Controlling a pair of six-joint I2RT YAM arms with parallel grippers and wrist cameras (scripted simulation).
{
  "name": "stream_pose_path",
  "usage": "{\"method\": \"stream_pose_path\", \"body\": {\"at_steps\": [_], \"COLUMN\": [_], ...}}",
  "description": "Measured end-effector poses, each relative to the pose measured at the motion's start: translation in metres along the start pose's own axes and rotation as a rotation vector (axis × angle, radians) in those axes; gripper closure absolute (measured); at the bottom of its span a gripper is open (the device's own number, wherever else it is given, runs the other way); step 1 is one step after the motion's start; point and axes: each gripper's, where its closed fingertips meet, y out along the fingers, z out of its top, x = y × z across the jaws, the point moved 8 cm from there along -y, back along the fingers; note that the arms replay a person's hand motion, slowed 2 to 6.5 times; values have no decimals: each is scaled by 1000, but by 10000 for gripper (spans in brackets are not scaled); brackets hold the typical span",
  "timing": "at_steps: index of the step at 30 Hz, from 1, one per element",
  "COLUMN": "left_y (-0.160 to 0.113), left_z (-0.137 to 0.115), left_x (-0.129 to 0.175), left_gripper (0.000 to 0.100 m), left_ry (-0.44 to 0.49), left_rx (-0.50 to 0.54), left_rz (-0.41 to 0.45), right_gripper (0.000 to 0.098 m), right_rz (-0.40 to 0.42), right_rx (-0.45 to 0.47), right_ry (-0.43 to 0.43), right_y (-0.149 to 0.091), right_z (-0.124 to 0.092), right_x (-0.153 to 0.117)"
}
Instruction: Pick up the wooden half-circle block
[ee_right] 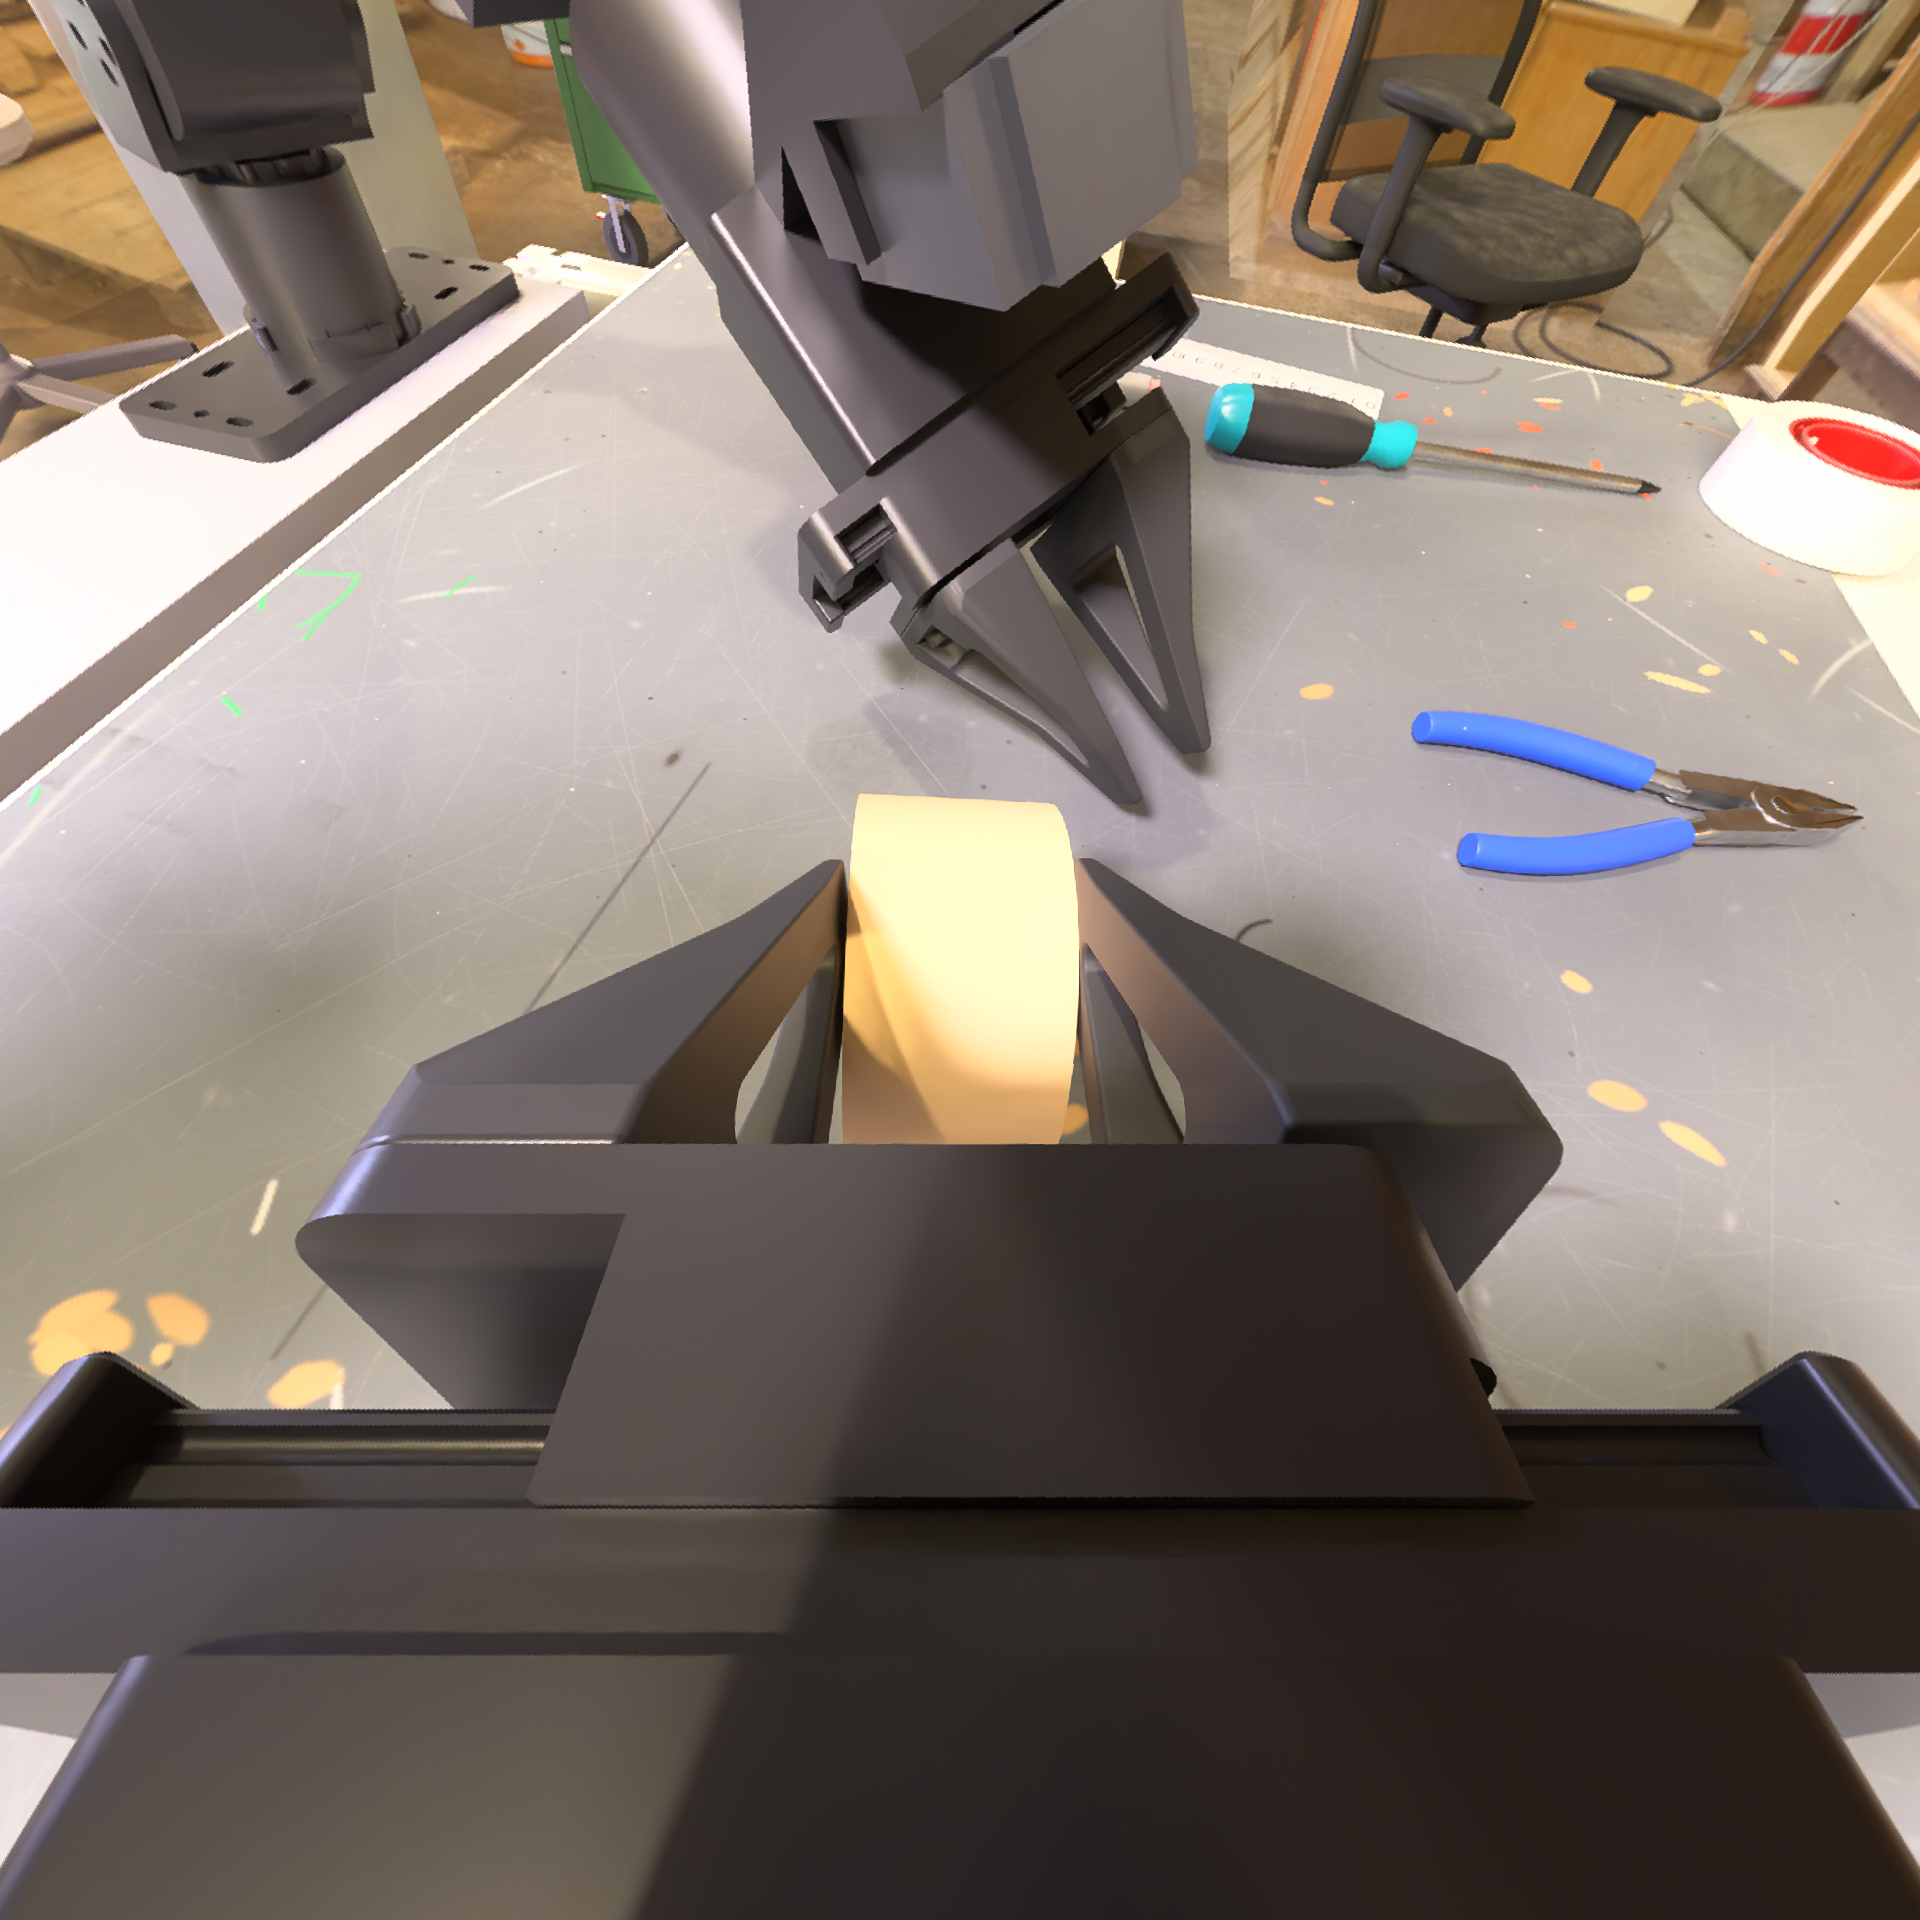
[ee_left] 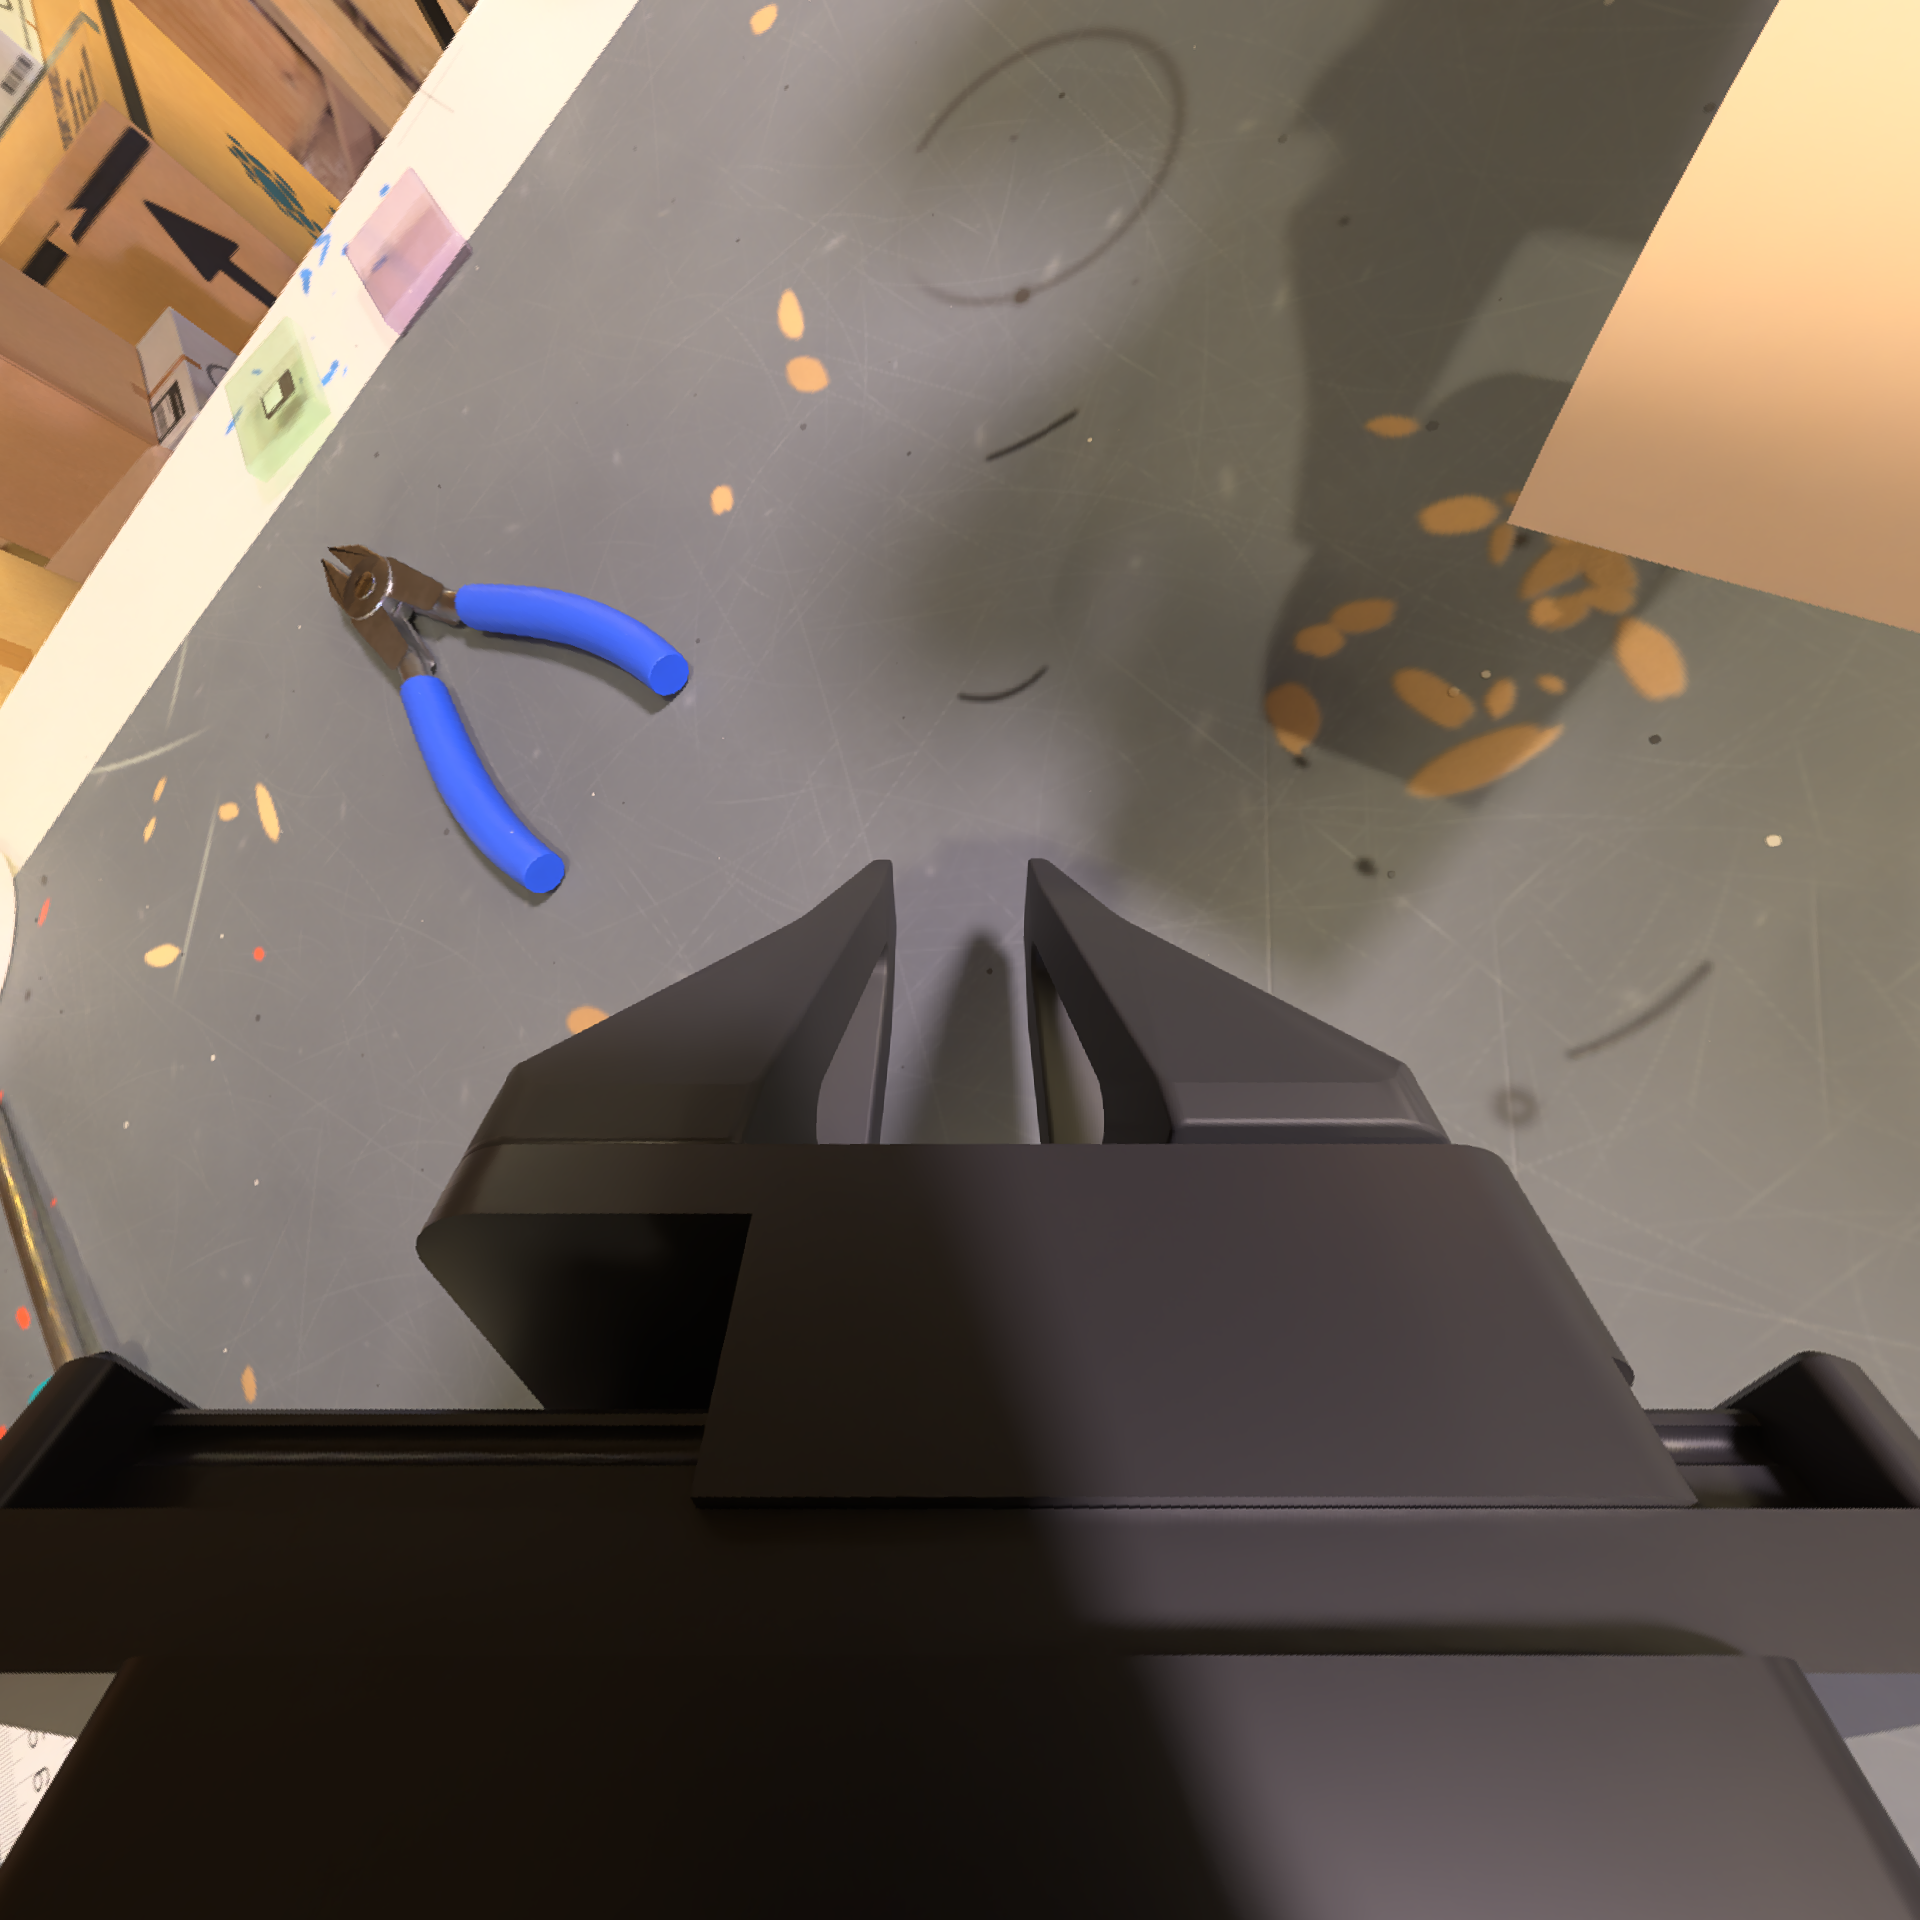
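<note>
The pale wooden half-circle block (ee_right: 961,987) sits between the fingers of my right gripper (ee_right: 961,862), which is shut on its flat sides with the curved face toward the camera. In the left wrist view the block shows as a large tan face (ee_left: 1745,312) at the upper right, held above the grey table (ee_left: 935,520), with its shadow below it. My left gripper (ee_left: 961,862) is empty, its jaws a narrow gap apart, low over the table. It also shows in the right wrist view (ee_right: 1158,774), just beyond the block.
Blue-handled cutting pliers (ee_left: 488,686) lie left of the left gripper, and show at the right in the right wrist view (ee_right: 1621,795). A teal and black screwdriver (ee_right: 1351,431) and a white tape roll (ee_right: 1829,488) lie at the far right. An arm base (ee_right: 312,343) stands at the far left.
</note>
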Motion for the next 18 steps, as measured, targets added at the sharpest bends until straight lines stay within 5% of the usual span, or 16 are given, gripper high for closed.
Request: {"method": "stream_pose_path", "body": {"at_steps": [18], "left_y": [0], "left_z": [0], "left_x": [0], "left_gripper": [794], "left_ry": [3], "left_rx": [0], "left_rz": [0], "right_gripper": [618], "right_rz": [-30], "right_rx": [-2], "right_ry": [37], "right_y": [-1], "right_z": [2], "right_x": [4]}}
